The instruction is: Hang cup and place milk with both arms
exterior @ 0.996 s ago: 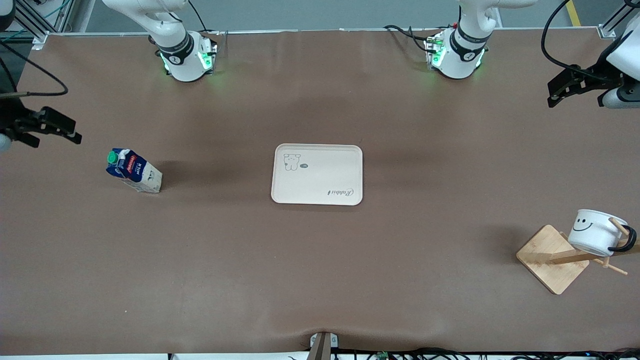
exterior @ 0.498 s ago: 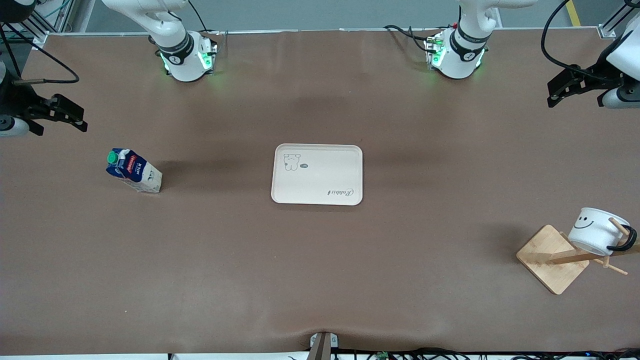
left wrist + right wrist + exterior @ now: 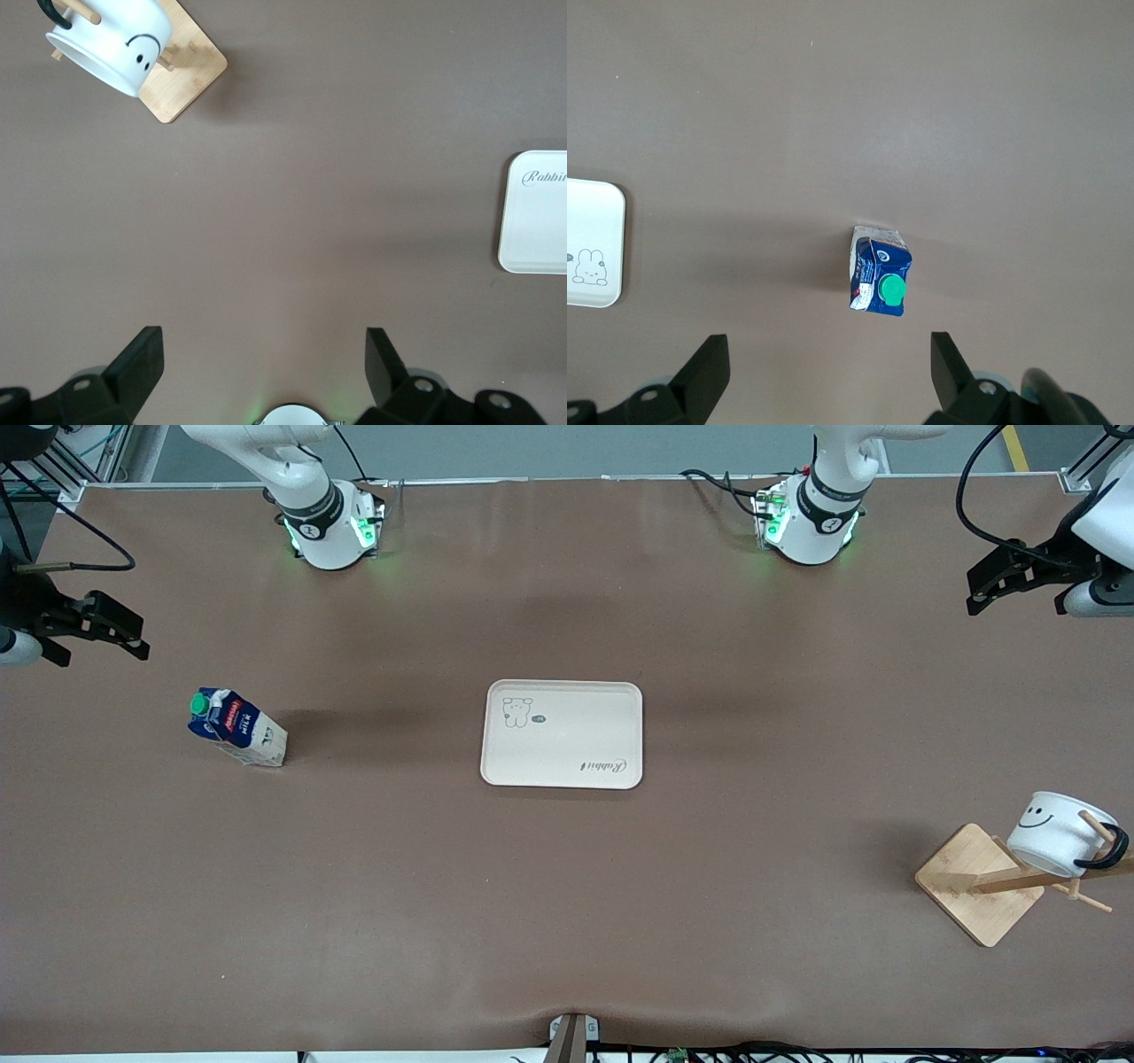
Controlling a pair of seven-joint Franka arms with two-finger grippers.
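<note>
The right pincer (image 3: 93,627) has drifted a little: a second ago it hung lower and closer to the view's edge, half a second ago it had risen and slid slightly inward, and now it has eased back a touch, hanging over the worktop (image 3: 567,921) at the right arm's end, its fingers (image 3: 709,372) spread wide with nothing between them. The left pincer (image 3: 997,584) has stayed still in the front view over the left arm's end, also spread wide and empty, its fingers (image 3: 142,359) framing bare worktop. Nothing else has moved. The cup (image 3: 1059,834) hangs by its handle on a peg of the wooden rack (image 3: 974,886), near the front camera at the left arm's end, so that half of the task looks done. The milk (image 3: 235,728) stands on the worktop toward the right arm's end, slightly nearer the camera than the right pincer, well apart from the tray (image 3: 562,734) in the middle, which carries nothing. Judging by that, the milk step is not yet done, and the right arm's small shifts read as settling high before a descent onto the carton, while the left arm appears to be waiting.
</note>
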